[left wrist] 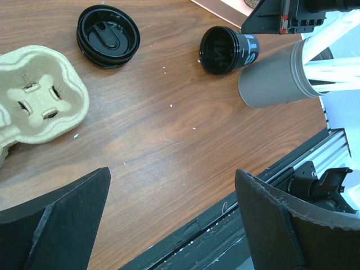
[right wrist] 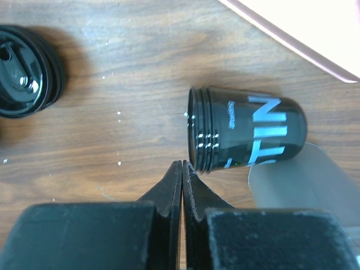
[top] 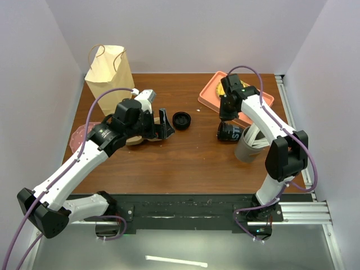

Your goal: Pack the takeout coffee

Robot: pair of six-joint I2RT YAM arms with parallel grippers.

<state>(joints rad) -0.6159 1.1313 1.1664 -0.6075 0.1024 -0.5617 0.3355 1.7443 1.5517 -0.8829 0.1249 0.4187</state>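
A small black cup (top: 229,133) with blue lettering lies on its side on the wooden table, its open mouth to the left and no lid on it. It also shows in the right wrist view (right wrist: 247,135) and the left wrist view (left wrist: 228,50). A round black lid (top: 181,120) sits left of it, seen from above (left wrist: 108,36); I cannot tell if a second cup is under it. My right gripper (right wrist: 183,164) is shut and empty, its tips just beside the lying cup's rim. My left gripper (left wrist: 173,172) is open and empty, above bare table beside the tan cup carrier (left wrist: 39,95).
A grey cup (left wrist: 275,79) of white utensils leans against the lying cup's right side. A pink tray (top: 211,93) stands at the back right and a paper bag (top: 109,70) at the back left. A pink dish (top: 80,133) lies at the left edge.
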